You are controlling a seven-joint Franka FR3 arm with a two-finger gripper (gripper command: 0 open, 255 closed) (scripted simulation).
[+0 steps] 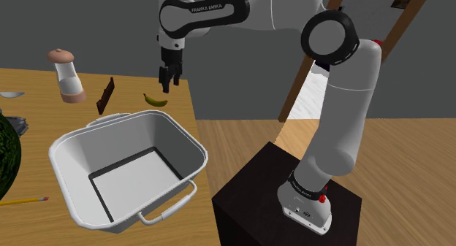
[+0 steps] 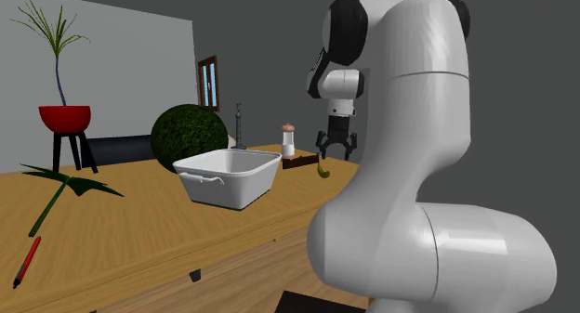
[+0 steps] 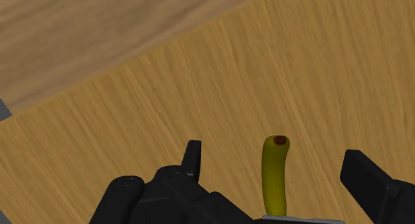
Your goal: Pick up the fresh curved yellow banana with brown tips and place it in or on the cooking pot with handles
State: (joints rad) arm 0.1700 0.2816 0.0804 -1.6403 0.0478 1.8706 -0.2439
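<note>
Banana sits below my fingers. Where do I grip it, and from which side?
Take the banana at its middle, coming straight down from above. It lies flat on the table, lengthwise below the fingers of the open gripper, so they would close across its narrow width.

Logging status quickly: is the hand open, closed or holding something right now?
Hand: open, holding nothing; the banana sits below its fingers, untouched.

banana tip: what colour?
Dark brown tip on a yellow-green banana; clearest in the wrist view.
</note>
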